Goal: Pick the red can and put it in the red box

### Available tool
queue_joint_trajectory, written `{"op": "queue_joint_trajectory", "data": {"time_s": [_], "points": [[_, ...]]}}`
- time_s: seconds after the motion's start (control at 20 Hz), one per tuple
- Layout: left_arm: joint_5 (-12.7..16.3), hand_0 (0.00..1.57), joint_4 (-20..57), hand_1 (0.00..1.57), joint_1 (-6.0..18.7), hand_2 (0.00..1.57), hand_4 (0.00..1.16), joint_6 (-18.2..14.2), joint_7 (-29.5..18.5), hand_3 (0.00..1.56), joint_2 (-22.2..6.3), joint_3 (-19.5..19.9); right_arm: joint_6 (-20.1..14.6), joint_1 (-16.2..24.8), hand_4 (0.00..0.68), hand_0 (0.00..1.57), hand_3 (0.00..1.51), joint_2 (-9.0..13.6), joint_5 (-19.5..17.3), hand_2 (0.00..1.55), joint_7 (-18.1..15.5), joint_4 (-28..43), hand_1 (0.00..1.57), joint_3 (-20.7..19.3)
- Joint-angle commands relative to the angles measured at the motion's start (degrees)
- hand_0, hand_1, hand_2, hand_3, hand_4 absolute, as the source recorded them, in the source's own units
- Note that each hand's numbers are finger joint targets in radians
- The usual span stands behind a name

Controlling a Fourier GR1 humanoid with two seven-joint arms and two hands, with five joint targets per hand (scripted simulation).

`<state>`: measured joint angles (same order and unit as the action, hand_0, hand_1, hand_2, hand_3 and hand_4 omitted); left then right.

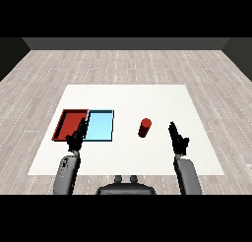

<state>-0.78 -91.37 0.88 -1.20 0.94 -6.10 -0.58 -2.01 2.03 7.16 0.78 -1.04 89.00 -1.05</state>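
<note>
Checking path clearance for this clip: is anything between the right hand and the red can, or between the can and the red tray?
Nothing lies between the right hand and the red can. Toward the red tray, the light blue tray lies in between, and the left hand hovers near where the trays meet.

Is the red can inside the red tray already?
No, the red can stands upright on the white table, off to the right of both trays and apart from the red tray.

Partly hidden behind the left hand [77, 136] — near right corner of the red tray [69, 124]. Too small to tell — finger detail on either hand.
</note>
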Motion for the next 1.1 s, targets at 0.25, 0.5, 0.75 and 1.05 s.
{"op": "queue_joint_trajectory", "data": {"time_s": [0.25,0.5,0.75,1.05], "points": [[-0.41,0.00,5.61,0.00,2.73,0.00,0.00,-0.16,-1.01,0.00,1.34,1.22,12.18,-13.28,0.000,0.00,0.00,9.61,8.36,0.00,-7.29,-20.50,0.00,-12.34],[5.74,0.00,-2.20,0.00,1.54,0.00,0.00,4.25,-20.33,0.00,1.72,4.45,13.26,-10.00,0.000,0.00,0.00,5.97,9.99,0.00,-19.75,-9.51,0.00,-11.26],[5.46,0.00,-1.17,0.00,-0.96,0.00,0.00,5.73,-23.59,0.00,0.95,5.06,17.18,-11.55,0.000,0.00,0.00,7.81,9.38,0.00,-25.46,-17.53,0.00,-12.64],[4.29,0.00,3.67,0.00,1.14,0.00,0.00,4.89,-28.29,0.00,2.98,4.23,17.02,-12.81,0.000,0.00,0.00,7.33,9.91,0.00,-22.17,-16.35,0.00,-12.47]]}}
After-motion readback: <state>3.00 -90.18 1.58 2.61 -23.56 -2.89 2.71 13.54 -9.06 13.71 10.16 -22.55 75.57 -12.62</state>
